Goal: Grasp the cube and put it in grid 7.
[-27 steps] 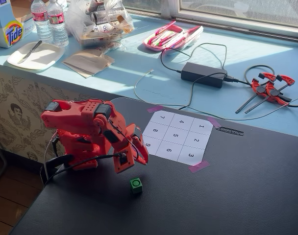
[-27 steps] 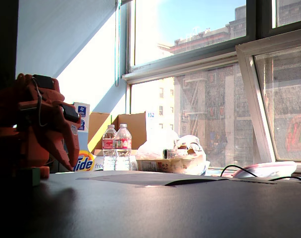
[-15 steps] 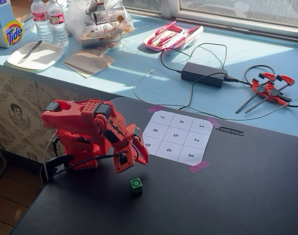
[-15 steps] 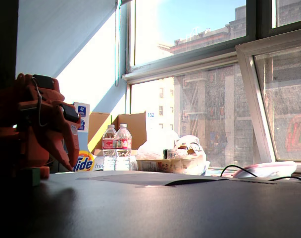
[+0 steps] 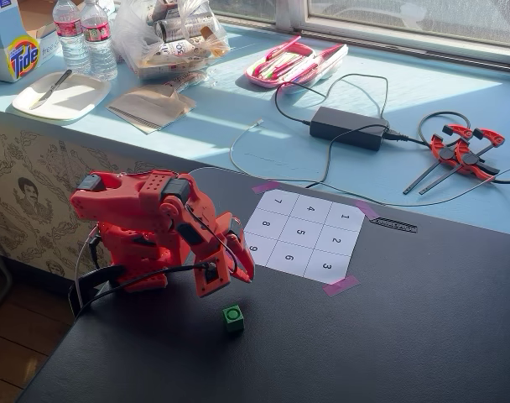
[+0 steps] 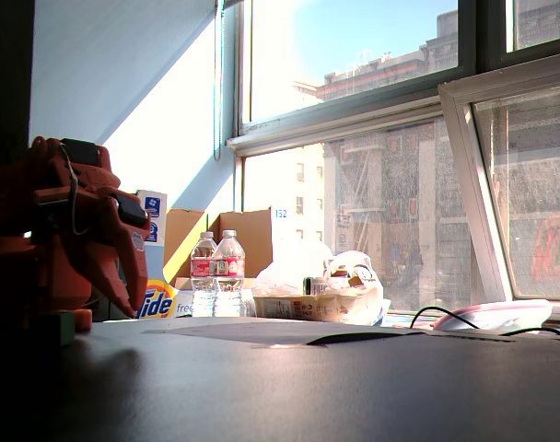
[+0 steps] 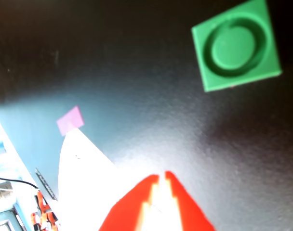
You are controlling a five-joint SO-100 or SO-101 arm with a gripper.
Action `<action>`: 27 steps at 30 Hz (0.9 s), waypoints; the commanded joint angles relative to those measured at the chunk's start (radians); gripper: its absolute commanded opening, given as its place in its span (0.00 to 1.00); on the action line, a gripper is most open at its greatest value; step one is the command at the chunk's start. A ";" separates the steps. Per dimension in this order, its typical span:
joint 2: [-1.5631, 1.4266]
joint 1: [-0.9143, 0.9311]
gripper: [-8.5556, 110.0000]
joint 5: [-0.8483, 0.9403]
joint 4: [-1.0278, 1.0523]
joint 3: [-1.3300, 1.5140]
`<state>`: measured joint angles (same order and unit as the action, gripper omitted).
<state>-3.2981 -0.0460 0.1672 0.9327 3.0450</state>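
Bright green cube (image 5: pixel 232 316), red claw (image 5: pixel 243 270), matte black table (image 5: pixel 406 336).

"Tide" on box (image 5: pixel 13 46); sheet (image 5: pixel 304 236) numbered 1–9.

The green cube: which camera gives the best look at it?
The wrist view: the cube fills a corner, its round top mark sharp. In a fixed view from above it is small beside the gripper. In a low fixed view only a dim sliver shows.
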 commanded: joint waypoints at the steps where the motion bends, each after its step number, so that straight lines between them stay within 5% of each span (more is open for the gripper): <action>1: -0.005 -0.002 0.07 0.006 -0.017 0.041; 27: -0.005 -0.002 0.07 0.002 -0.031 0.044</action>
<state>-3.2981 -0.0460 0.1672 0.9173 3.0465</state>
